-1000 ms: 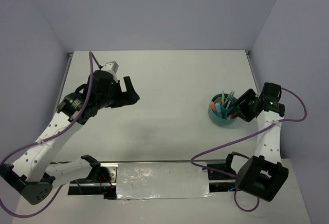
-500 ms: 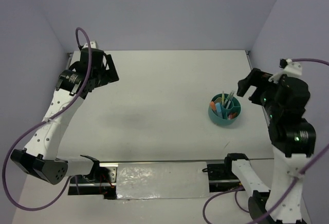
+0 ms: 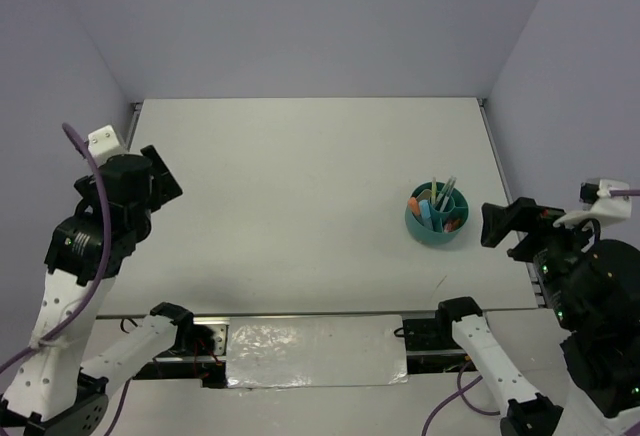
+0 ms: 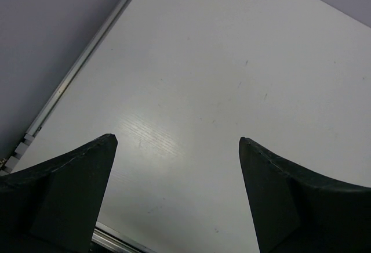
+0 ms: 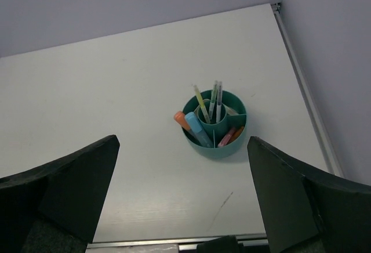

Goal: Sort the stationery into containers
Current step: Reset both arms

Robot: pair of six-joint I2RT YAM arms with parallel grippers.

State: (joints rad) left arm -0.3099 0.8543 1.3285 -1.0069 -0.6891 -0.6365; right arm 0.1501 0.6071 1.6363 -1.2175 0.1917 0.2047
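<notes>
Surroundings: a white table (image 3: 300,176) closed in by pale lilac walls at the back and on both sides, with a metal edge strip (image 5: 302,85) running along its right side.
Near edge: a silvery foil-covered plate (image 3: 315,351) lies between the two arm bases.
Cabling: a purple cable (image 3: 72,138) loops at the wrist of the left arm.
Surface marks: a thin dark scuff (image 5: 221,202) on the table, on the near side of the cup.
In the way: only open table surface lies between the cup and either gripper.
Left gripper (image 4: 177,140): jaws spread wide with nothing between them, raised over the left part of the table, well apart from the cup.
Right gripper (image 5: 182,140): jaws spread wide, gripping nothing, raised above and to the right of the cup, not touching it.
Cup (image 5: 203,147), position: upright on the right part of the table, near the edge strip but apart from it.
Cup, appearance: round and teal, with a central tube and dividers running out to the wall.
Contents, centre: a yellow pen (image 5: 200,102) and grey pens (image 5: 216,97) stand up at the central tube, ends above the rim.
Contents, left compartment: an orange highlighter (image 5: 181,118) and a light blue tube (image 5: 197,129) lean out over the rim.
Contents, near-right compartment: small pink pieces (image 5: 226,138) and an orange piece (image 5: 237,133); their type cannot be told.
</notes>
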